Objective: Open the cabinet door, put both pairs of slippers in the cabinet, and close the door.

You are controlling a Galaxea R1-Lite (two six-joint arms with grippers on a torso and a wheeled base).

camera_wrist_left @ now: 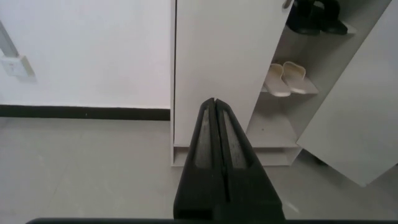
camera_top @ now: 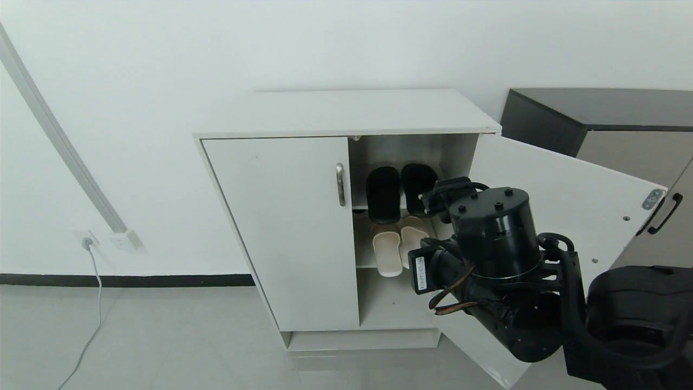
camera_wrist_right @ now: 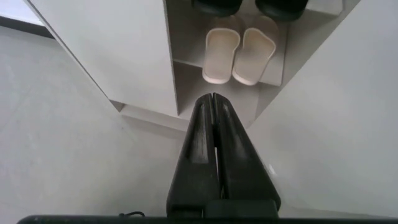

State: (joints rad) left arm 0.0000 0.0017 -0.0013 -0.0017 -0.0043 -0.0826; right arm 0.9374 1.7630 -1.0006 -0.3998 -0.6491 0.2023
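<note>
In the head view the cabinet had its right door open, with the black slippers inside, one shelf above the cream slippers. In the left wrist view the left end effector was closed and empty over the floor. In the right wrist view the right end effector was closed and empty, facing the cream slippers.

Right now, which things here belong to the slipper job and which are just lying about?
Job: cabinet, its open door, black slippers on the upper shelf, cream slippers on the shelf below.
Lying about: wall socket, its cable, dark cupboard beside the cabinet.
</note>
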